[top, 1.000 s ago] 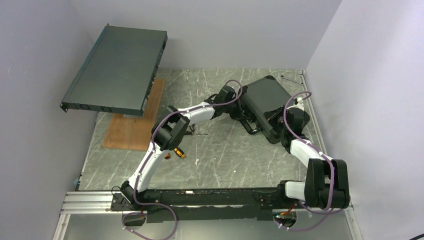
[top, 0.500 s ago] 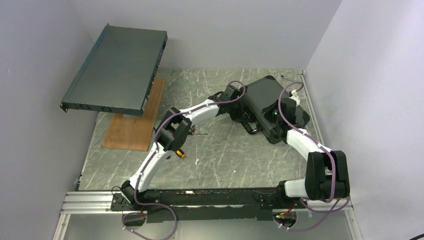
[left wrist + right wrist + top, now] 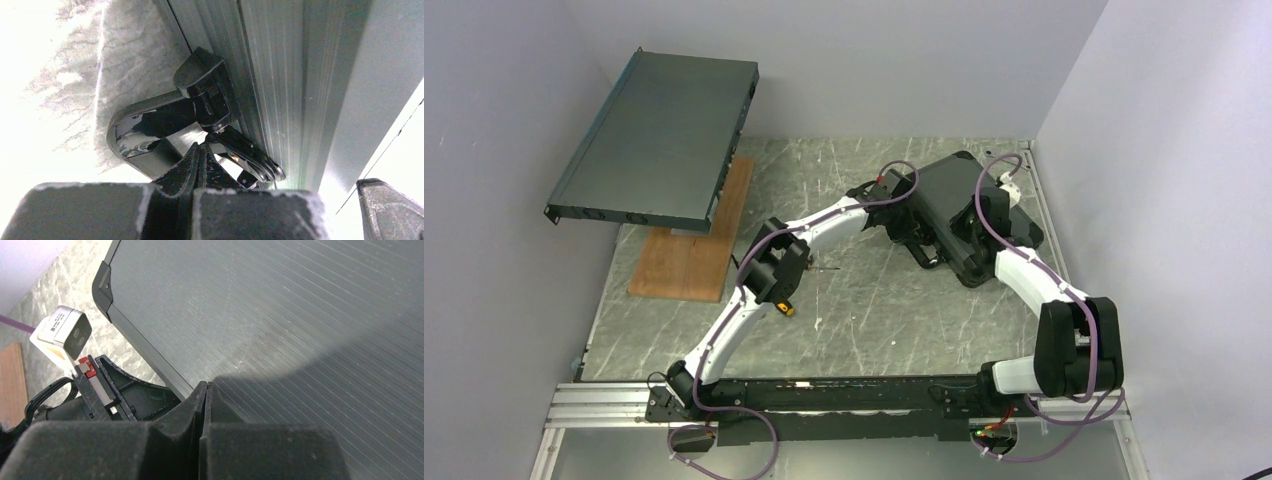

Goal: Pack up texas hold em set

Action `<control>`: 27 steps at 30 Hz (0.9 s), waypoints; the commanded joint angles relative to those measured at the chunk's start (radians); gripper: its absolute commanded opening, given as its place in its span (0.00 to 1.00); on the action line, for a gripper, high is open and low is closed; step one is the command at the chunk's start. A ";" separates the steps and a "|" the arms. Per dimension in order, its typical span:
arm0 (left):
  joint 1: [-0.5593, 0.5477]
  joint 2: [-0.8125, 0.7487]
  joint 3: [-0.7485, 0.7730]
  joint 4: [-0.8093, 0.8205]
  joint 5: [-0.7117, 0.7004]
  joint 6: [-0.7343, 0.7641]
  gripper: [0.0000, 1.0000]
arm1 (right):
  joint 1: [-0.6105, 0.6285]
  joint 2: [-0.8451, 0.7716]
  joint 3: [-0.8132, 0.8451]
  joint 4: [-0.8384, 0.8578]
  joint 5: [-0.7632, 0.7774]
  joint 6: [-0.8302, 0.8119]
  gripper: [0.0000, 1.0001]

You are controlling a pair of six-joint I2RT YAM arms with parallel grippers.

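The black case (image 3: 952, 185) lies closed at the back right of the table. My left gripper (image 3: 914, 232) is shut and empty at the case's front side. In the left wrist view its tips (image 3: 200, 148) sit against the glossy black handle (image 3: 142, 131), beside a metal latch (image 3: 248, 154) on the ribbed side (image 3: 272, 70). My right gripper (image 3: 976, 232) is shut and empty, its tips (image 3: 206, 386) on the ribbed lid (image 3: 290, 310) near the lid's edge. Chips, cards, buttons and dice are out of view.
A large dark-grey rack unit (image 3: 662, 138) leans at the back left above a wooden board (image 3: 692, 240). An orange-handled screwdriver (image 3: 781, 306) lies by the left arm's elbow. The right wall is close to the case. The left wrist camera (image 3: 62, 332) shows near my right gripper.
My right gripper has turned a little, its tips hardly moving. My left gripper has edged right, closer along the case's front side.
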 commanded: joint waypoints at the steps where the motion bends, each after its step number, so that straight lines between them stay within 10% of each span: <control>1: -0.063 0.109 0.003 0.202 -0.102 -0.015 0.00 | 0.014 0.074 -0.002 -0.271 0.049 -0.094 0.00; 15: -0.067 0.162 -0.068 0.512 0.034 -0.206 0.00 | 0.028 0.046 0.035 -0.348 0.091 -0.169 0.00; 27: -0.008 -0.027 -0.272 0.318 0.008 -0.052 0.16 | 0.098 0.011 0.045 -0.320 0.059 -0.336 0.03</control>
